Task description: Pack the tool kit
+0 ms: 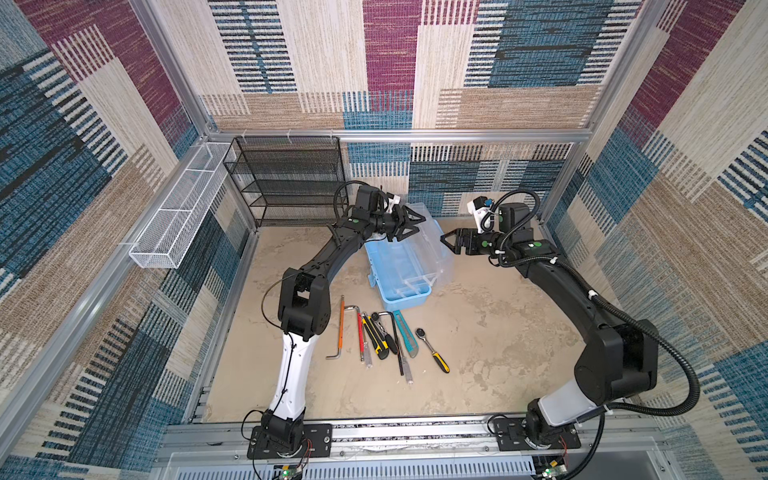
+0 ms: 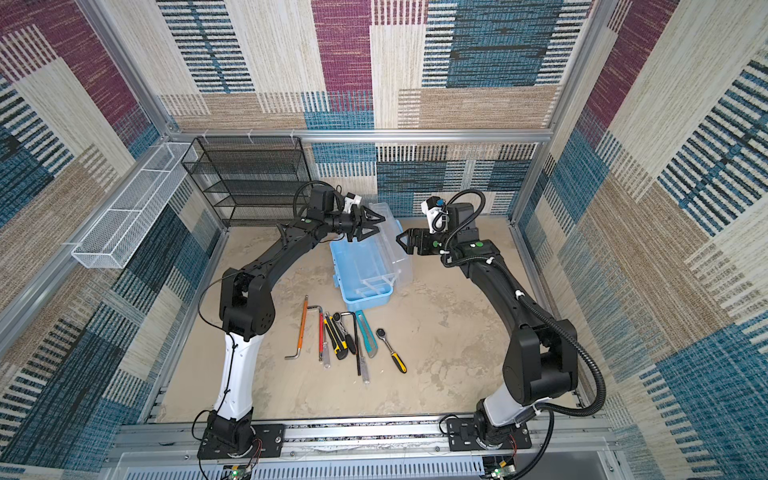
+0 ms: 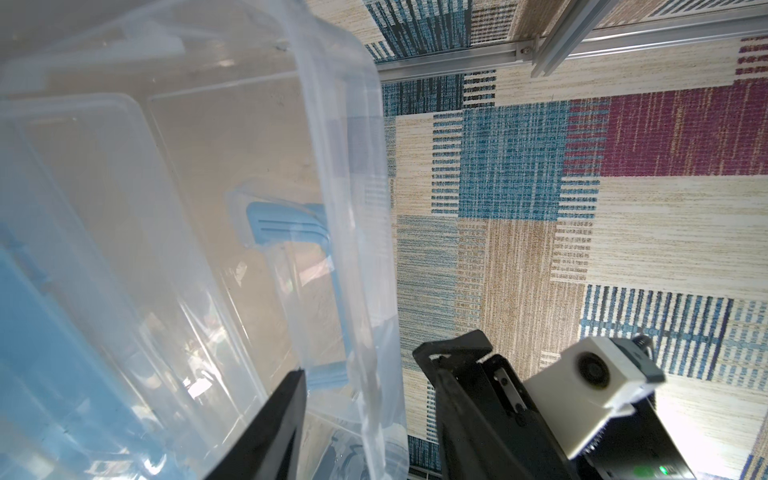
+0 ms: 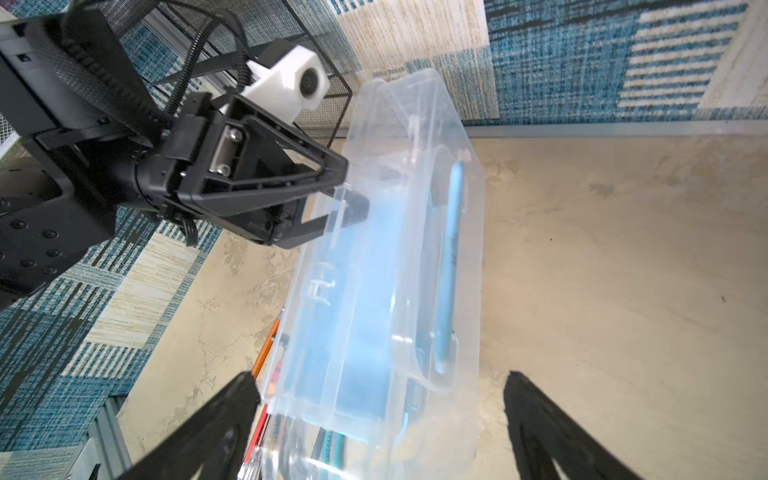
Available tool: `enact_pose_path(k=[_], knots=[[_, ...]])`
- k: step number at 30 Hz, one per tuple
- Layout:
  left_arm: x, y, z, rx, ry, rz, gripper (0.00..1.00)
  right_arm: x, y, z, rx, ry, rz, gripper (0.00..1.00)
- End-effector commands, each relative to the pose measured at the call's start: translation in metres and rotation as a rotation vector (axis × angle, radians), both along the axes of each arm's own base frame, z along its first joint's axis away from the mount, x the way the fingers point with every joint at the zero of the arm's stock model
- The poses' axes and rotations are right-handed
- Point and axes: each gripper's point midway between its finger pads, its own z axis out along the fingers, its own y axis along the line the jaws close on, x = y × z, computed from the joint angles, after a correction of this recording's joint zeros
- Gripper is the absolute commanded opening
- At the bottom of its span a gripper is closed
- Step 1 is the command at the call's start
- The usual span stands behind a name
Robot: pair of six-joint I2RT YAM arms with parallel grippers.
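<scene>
The tool kit's light-blue case (image 1: 397, 291) lies open in mid-table. Its clear lid (image 1: 438, 249) is swung up and back to the right, with the blue handle (image 3: 286, 224) showing through it. My left gripper (image 1: 415, 227) is open at the case's far end. Its jaws stand on either side of the lid's rim (image 3: 353, 208) without pinching it. My right gripper (image 1: 448, 244) hangs wide open just right of the lid (image 4: 415, 249), holding nothing. Several hand tools lie in a row in front of the case, among them an orange hex key (image 1: 340, 324), a teal knife (image 1: 405, 332) and a yellow-handled ratchet (image 1: 434, 351).
A black wire-mesh rack (image 1: 286, 178) stands at the back left, close behind my left arm. A long white mesh basket (image 1: 183, 208) hangs on the left wall rail. Patterned walls and an aluminium frame enclose the table on three sides.
</scene>
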Motion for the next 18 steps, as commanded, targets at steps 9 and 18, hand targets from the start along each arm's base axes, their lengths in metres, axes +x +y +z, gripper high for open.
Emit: enact_pose_path(k=[9,18], knots=[[-0.003,0.001,0.007,-0.008,-0.038,-0.013,0.53,0.01,0.02,-0.015,-0.256,0.008,-0.038,0.95],[-0.002,0.015,0.011,-0.007,-0.046,0.011,0.56,0.022,0.026,-0.028,-0.342,0.03,-0.066,0.93]])
